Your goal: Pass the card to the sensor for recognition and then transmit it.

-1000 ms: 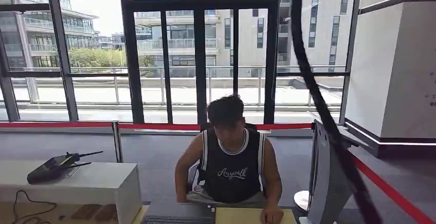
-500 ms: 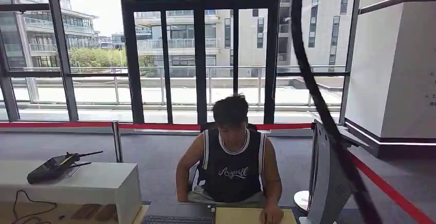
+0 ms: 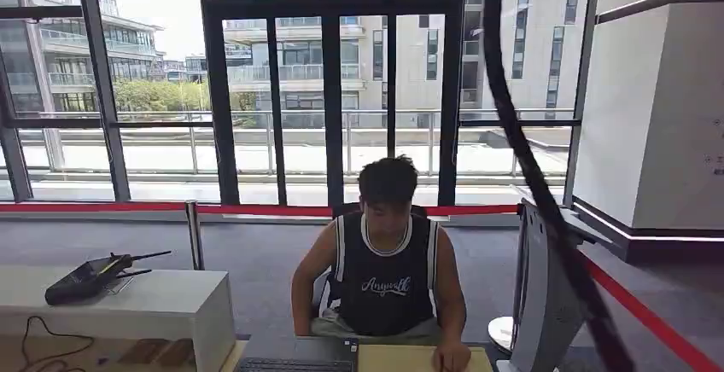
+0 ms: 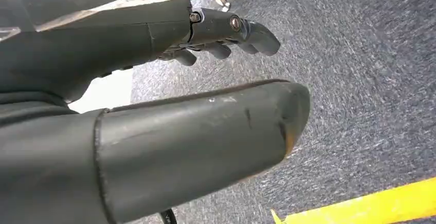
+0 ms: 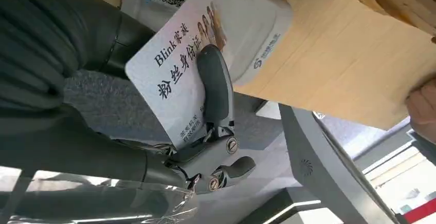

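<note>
In the right wrist view my right hand (image 5: 103, 147) holds a white card (image 5: 164, 75) printed with dark Chinese characters and small portraits. One grey finger (image 5: 213, 88) lies across its face. The card sits just over the white sensor box (image 5: 257, 23), which has a QR code label and rests on the light wooden table (image 5: 334, 54); I cannot tell whether card and sensor touch. In the left wrist view my left hand (image 4: 154, 131) hangs over grey carpet, its fingers (image 4: 231, 29) apart from the thumb and holding nothing.
A person (image 3: 388, 278) in a dark sleeveless shirt sits across the wooden desk (image 3: 410, 360), one hand (image 5: 422, 106) on the tabletop. A laptop is on the desk and a grey upright unit stands on the floor beyond it. A white counter (image 3: 128, 304) is at the left.
The person's head has shifted slightly to the right. Nothing else has visibly moved.
</note>
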Tool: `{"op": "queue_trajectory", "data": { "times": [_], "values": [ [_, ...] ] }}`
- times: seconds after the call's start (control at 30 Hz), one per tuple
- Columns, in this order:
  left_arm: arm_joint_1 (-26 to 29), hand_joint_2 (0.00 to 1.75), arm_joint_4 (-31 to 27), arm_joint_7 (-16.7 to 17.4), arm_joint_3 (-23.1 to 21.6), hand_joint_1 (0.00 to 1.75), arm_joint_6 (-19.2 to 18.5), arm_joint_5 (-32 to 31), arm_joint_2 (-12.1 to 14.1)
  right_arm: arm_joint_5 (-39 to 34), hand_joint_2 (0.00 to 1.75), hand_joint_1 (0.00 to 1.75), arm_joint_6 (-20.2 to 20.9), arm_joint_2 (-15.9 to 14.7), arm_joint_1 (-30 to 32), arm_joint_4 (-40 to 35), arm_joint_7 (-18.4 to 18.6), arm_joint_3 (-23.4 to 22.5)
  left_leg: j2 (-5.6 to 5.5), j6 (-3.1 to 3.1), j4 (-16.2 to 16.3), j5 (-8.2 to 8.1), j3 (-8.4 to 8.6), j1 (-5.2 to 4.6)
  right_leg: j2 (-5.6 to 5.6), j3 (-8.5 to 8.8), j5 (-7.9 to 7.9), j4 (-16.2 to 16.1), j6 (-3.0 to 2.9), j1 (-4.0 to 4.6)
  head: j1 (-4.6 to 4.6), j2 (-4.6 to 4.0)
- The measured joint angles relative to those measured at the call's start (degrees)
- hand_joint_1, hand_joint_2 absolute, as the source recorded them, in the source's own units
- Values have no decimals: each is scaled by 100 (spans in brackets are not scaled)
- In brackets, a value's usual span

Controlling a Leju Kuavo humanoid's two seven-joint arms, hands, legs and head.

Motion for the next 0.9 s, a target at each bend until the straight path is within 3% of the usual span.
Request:
{"op": "queue_trajectory", "data": {
  "times": [0.9],
  "values": [
    [1, 0, 0, -98, 0, 0, 48, -28, -11, -208, 175, 175, -87, 57, 14, 400, -129, 50, 1, 0, 0, 0, 8, 0, 1, 7, 0, 0, 0, 0, 0, 0]
  ]
}}
